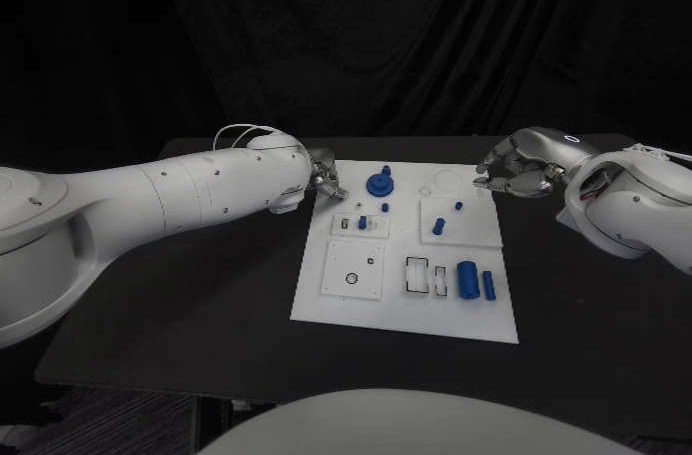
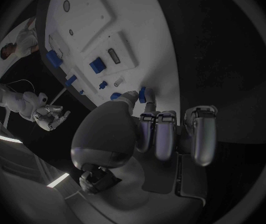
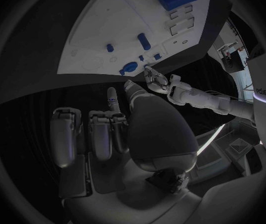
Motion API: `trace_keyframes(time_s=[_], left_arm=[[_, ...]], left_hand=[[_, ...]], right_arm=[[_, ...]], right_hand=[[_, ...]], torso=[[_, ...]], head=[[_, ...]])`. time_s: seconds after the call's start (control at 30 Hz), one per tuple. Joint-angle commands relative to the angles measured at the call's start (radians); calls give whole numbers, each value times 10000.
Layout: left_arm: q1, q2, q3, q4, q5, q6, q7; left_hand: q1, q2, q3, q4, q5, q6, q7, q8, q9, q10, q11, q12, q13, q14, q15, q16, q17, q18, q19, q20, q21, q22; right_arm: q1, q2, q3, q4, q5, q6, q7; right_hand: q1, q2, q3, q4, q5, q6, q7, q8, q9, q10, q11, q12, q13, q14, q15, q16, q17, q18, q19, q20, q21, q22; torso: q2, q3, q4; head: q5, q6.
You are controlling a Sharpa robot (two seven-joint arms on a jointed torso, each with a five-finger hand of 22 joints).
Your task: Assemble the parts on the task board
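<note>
The white task board (image 1: 405, 310) lies at the middle of my black surface (image 1: 577, 305), with blue parts in its recesses, among them a large cylinder (image 1: 466, 277) toward 5 o'clock. My left hand (image 1: 323, 178) hovers at the board's 10 o'clock corner, with nothing between thumb and fingertip. My right hand (image 1: 516, 170) hovers off the 2 o'clock corner, fingers curled in around nothing.

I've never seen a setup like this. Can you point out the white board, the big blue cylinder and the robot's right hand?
Board (image 1: 335, 310): head view, bare near-left corner.
Big blue cylinder (image 1: 466, 278): head view, middle of its side.
Right hand (image 1: 513, 170): head view, middle of the silver hand.
</note>
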Motion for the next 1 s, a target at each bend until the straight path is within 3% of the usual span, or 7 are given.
trace_keyframes(time_s=[0.03,0.27,0.5,0.73,1.0], left_arm=[[-26,-18,6,35,-39,57,174],[-28,-62,6,92,-39,-23,239],[-28,-213,6,321,-39,-243,252],[-27,-618,6,961,1342,-822,160],[-24,-1258,5,2053,1835,-1154,-52]], left_hand=[[83,6,121,-20,2,49,-16,-36,-14,1052,-1,27,2607,1072,29,26,2635,194,224,41,-46,1849],[93,-85,512,-66,289,73,-19,-57,2,1052,-8,27,2607,1072,19,26,2635,195,225,30,-57,1860],[64,-119,592,-60,345,101,-20,-47,13,1052,-9,27,2607,1072,18,26,2635,190,237,28,-45,1873],[27,-281,940,-97,574,276,-70,50,98,1052,-50,27,2607,1072,-12,26,2635,190,245,7,-49,1887],[-3,-405,1115,-140,729,302,-85,82,149,1052,-68,27,2607,1072,-31,26,2635,202,219,-12,-91,1869]], right_arm=[[-27,-10,8,3,-18,50,-204],[-29,-4,8,-1,-18,78,-224],[-29,-21,8,9,-18,92,-243],[-29,-68,8,26,-18,115,-285],[-28,-110,8,34,-18,146,-331]], right_hand=[[95,43,-12,-69,39,62,11,-43,-15,1043,41,26,2631,1030,70,29,2634,69,559,51,-68,2330],[120,63,5,-95,43,66,8,-49,-18,1043,39,26,2631,1030,69,29,2634,71,556,50,-74,2328],[135,71,14,-111,44,67,7,-53,-20,1043,38,26,2631,1030,68,29,2634,73,552,49,-81,2325],[138,72,15,-113,44,68,7,-54,-20,1043,38,26,2631,1030,68,29,2634,73,552,49,-81,2326],[166,86,31,-143,45,73,4,-59,-22,1043,35,26,2631,1030,66,29,2634,74,549,48,-88,2323]], torso=[[-1,-3,3],[-1,-1,5],[-1,-1,6],[-1,1,9],[1,1,9]], head=[[1,2],[19,2],[20,2],[-4,2],[-8,2]])
